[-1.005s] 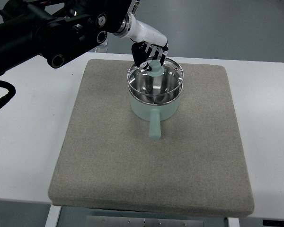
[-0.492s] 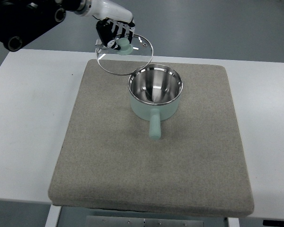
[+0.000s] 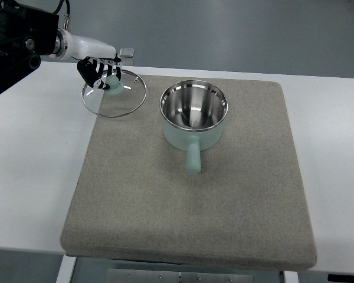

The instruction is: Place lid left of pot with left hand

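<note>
- Since the earlier top-view frames, the glass lid [image 3: 114, 93] has travelled from the pot's rim, up and leftward, and now hangs over the upper left corner of the grey mat [image 3: 189, 194], well clear of the pot [image 3: 193, 121].
- Top view, the hand: the left hand [image 3: 101, 72] comes in from the picture's left edge on a white forearm, its dark fingers [image 3: 93, 73] curled down around the lid's pale green knob [image 3: 113, 82], pinching it from above.
- Top view, the lid: it sits tilted or near flat, its rim overlapping the mat's left edge and the white desk [image 3: 35, 171]; whether it touches the surface or still floats just above cannot be told from this angle.
- Top view, the pot: it stands open near the mat's upper middle, steel inside showing, its handle [image 3: 193, 159] pointing toward the robot.
- What it means: the lid is already on the correct side of the pot, so the carry looks nearly finished; lowering and releasing appear to remain.
- Hard to make out: the fingertips are hidden behind the knob and glass, a small grey fitting [image 3: 127, 52] beyond the hand is unclear, and the right hand is not visible at all.
</note>
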`<state>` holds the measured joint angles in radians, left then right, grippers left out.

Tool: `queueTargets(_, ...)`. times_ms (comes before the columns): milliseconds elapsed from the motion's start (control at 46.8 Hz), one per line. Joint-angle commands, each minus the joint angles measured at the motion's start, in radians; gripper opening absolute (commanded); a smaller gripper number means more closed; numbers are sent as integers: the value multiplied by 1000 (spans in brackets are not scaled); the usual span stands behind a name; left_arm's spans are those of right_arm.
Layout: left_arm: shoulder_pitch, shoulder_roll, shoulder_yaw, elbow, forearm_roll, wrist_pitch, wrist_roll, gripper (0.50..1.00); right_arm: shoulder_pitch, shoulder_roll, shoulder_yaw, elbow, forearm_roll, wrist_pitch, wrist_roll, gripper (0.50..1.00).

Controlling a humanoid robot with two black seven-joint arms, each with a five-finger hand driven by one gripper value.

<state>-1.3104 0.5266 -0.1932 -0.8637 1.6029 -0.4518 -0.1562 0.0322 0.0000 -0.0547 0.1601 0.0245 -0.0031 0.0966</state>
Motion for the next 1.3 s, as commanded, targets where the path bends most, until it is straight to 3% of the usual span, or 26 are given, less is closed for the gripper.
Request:
queueTargets(0, 33, -8, 1, 0, 0, 33, 1, 500, 0, 0, 1, -1, 0, 0, 0, 924)
queueTargets(257, 94, -25, 11, 2, 2, 67, 1, 500, 0, 0, -1, 1, 0, 0, 0, 924)
queueTargets(406, 111, -25, 11, 2, 0, 137, 1, 500, 0, 0, 1, -1, 0, 0, 0, 924)
queueTargets(428, 114, -25, 11, 2, -1, 150, 1, 518, 0, 0, -1, -1, 0, 0, 0, 924)
queueTargets(470, 119, -30, 11, 2, -8, 177, 0, 689, 0, 0, -1, -1, 0, 0, 0, 924)
queueTargets(577, 123, -40, 11, 6, -17, 217, 0, 996, 0, 0, 1, -1, 0, 0, 0, 924)
queueTargets(705, 125, -40, 9, 9, -83, 217, 1, 996, 0, 0, 1, 1, 0, 0, 0, 924)
queueTargets(855, 114, -39, 9, 26, -332, 220, 1, 996, 0, 0, -1, 1, 0, 0, 0, 924)
queueTargets(1283, 129, -28, -11, 101, -1543, 211, 1, 996, 0, 0, -1, -1, 0, 0, 0, 924)
